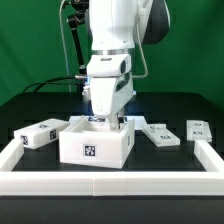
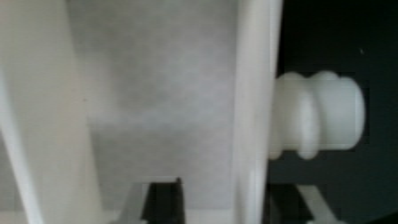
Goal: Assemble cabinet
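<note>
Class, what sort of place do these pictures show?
Probably a robotics lab bench: a robot arm, a black table fenced by a white rail, and a white cabinet body bearing square tags.

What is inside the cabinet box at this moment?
The tool straddles a wall of the cabinet box, one finger entering through its open top and the other outside. The front wall covers the fingertips and the floor, so whether anything else lies inside cannot be seen.

Background: a plain green wall (image 1: 30,40) spans the full width of the exterior view and is unevenly lit, with soft shadows. The desk (image 1: 200,112) has a matt black top, bounded at the front and both sides by a low white border rail (image 1: 110,183). Below the front rail runs a black strip (image 1: 110,212).
</note>
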`<action>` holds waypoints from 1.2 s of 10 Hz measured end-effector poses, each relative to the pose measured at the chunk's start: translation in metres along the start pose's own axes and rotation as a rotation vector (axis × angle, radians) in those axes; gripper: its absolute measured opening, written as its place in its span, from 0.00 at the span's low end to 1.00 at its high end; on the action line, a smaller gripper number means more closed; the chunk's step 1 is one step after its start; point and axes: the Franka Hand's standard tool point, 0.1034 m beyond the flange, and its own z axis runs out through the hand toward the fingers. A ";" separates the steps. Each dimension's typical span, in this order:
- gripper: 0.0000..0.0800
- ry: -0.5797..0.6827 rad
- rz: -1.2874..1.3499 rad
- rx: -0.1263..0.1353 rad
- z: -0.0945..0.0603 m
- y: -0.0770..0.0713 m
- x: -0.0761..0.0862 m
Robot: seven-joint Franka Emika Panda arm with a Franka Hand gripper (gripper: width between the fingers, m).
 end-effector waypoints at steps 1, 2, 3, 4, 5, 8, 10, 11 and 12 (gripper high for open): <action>0.10 -0.001 0.003 0.000 0.000 0.000 -0.002; 0.04 -0.002 0.006 0.005 0.000 0.001 -0.003; 0.04 -0.003 0.008 0.006 0.000 0.002 -0.004; 0.04 -0.003 0.008 0.007 0.000 0.001 -0.004; 0.04 -0.003 0.008 0.007 0.000 0.001 -0.004; 0.04 -0.003 0.008 0.007 0.000 0.001 -0.004; 0.04 -0.008 -0.044 0.014 0.000 0.002 -0.004; 0.04 -0.020 -0.131 0.029 -0.001 0.007 0.000; 0.04 -0.034 -0.200 0.032 0.000 0.012 0.009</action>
